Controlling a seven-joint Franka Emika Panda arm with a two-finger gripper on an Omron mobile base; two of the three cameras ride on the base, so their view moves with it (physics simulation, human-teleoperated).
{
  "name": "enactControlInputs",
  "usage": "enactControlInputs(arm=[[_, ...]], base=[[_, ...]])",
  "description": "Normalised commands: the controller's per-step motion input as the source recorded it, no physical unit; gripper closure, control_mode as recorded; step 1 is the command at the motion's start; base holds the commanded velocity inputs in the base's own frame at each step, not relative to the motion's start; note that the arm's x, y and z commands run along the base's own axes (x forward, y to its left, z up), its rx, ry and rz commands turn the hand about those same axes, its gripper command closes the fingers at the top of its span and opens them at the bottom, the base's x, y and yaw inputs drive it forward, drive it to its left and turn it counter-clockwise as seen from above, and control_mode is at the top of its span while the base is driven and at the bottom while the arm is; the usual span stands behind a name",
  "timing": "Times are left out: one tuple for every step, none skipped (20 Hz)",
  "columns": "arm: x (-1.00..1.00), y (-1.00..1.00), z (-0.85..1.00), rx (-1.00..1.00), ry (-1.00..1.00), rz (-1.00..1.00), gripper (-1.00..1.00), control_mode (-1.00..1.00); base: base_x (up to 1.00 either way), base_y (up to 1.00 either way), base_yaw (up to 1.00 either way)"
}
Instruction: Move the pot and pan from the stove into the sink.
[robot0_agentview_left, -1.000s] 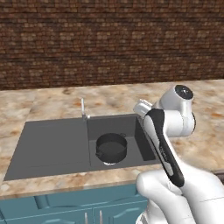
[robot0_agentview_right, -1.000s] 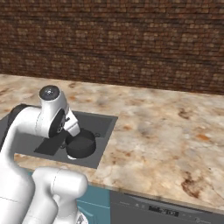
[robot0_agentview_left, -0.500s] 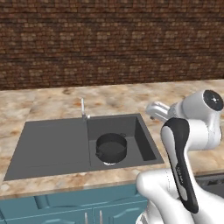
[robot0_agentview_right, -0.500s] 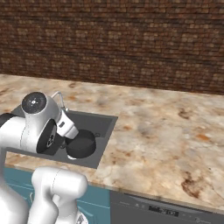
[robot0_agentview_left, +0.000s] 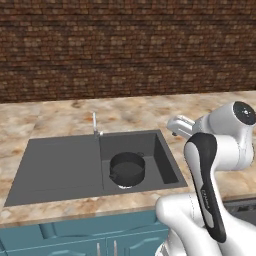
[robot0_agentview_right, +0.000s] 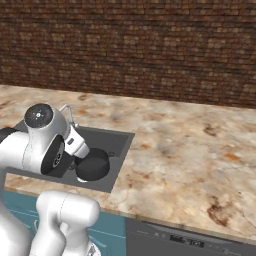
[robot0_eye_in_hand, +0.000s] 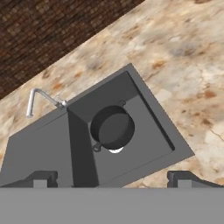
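The dark grey pot stands upright in the basin of the dark grey sink, over the silver drain. From the right the pot is partly behind my arm. In the hand view the pot lies well below my gripper, whose fingertips stand wide apart with nothing between them. My hand hovers high over the sink's basin. The pan and the stove are out of view.
A thin silver faucet rises at the sink's back edge, beside the flat drainboard. Marbled counter stretches right of the sink to a brick wall. A dark appliance front sits under the counter at the right.
My arm has swung right and pulled back. The pot has stayed put in the basin, and the jaws have stayed open.
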Motion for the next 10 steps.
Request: enactControlInputs(arm=[[0.00, 0.00, 0.00, 0.00, 0.00, 0.00, -1.00, -1.00], [0.00, 0.00, 0.00, 0.00, 0.00, 0.00, -1.00, -1.00], [0.00, 0.00, 0.00, 0.00, 0.00, 0.00, -1.00, -1.00], [0.00, 0.00, 0.00, 0.00, 0.00, 0.00, -1.00, -1.00], [0.00, 0.00, 0.00, 0.00, 0.00, 0.00, -1.00, -1.00], [0.00, 0.00, 0.00, 0.00, 0.00, 0.00, -1.00, -1.00], [0.00, 0.00, 0.00, 0.00, 0.00, 0.00, -1.00, -1.00], [0.00, 0.00, 0.00, 0.00, 0.00, 0.00, -1.00, 1.00], [0.00, 0.00, 0.00, 0.00, 0.00, 0.00, -1.00, 1.00], [0.00, 0.00, 0.00, 0.00, 0.00, 0.00, -1.00, 1.00]], base=[[0.00, 0.00, 0.00], [0.00, 0.00, 0.00], [0.00, 0.00, 0.00], [0.00, 0.00, 0.00], [0.00, 0.00, 0.00], [0.00, 0.00, 0.00], [0.00, 0.00, 0.00], [-0.36, -0.03, 0.00], [-0.48, -0.10, 0.00], [-0.63, -0.15, 0.00]])
